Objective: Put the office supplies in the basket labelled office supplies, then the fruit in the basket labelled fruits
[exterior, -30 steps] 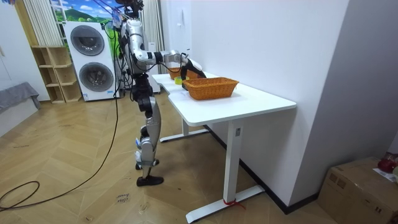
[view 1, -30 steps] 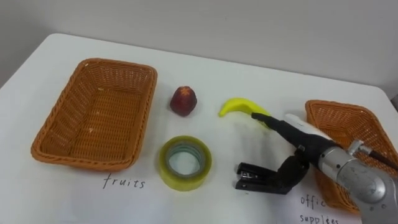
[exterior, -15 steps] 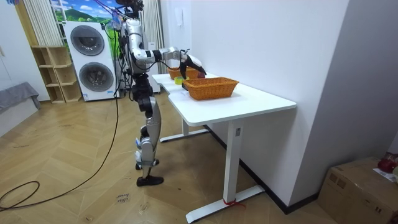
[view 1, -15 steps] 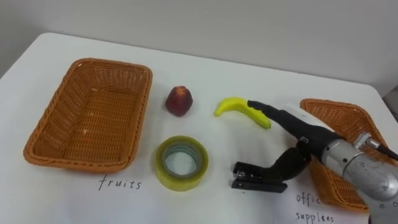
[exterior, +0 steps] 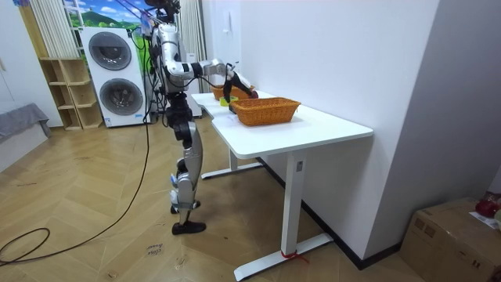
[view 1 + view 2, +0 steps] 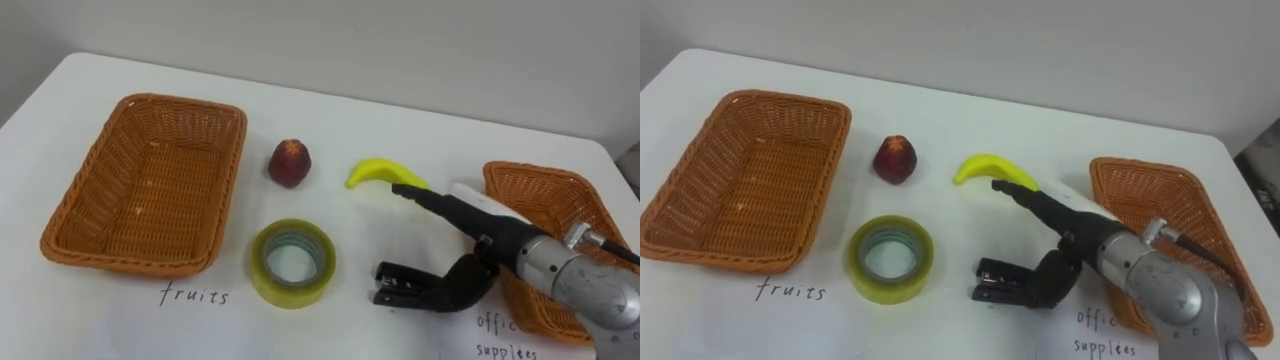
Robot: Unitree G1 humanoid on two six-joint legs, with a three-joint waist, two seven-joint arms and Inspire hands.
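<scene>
While our right hand (image 6: 492, 238) hangs over the black stapler (image 6: 398, 285) on the counter (image 6: 330, 120), its fingers (image 6: 432, 199) stretch straight and wide above it. The thumb is down at the stapler's right end, with nothing gripped. We judge the office-supply pick is not yet done. Next we must close around the stapler, lift it, and carry it right to the office basket (image 6: 560, 195) nearby.

The left basket (image 6: 130, 258) and right basket (image 6: 530, 172) show orange-brown weave against the white table (image 6: 330, 110). The round fruit (image 6: 290, 162) is dark red, the banana (image 6: 375, 172) yellow, the tape roll (image 6: 290, 296) yellow-green. The stapler (image 6: 400, 287) is black, the right hand (image 6: 480, 225) black and white.
</scene>
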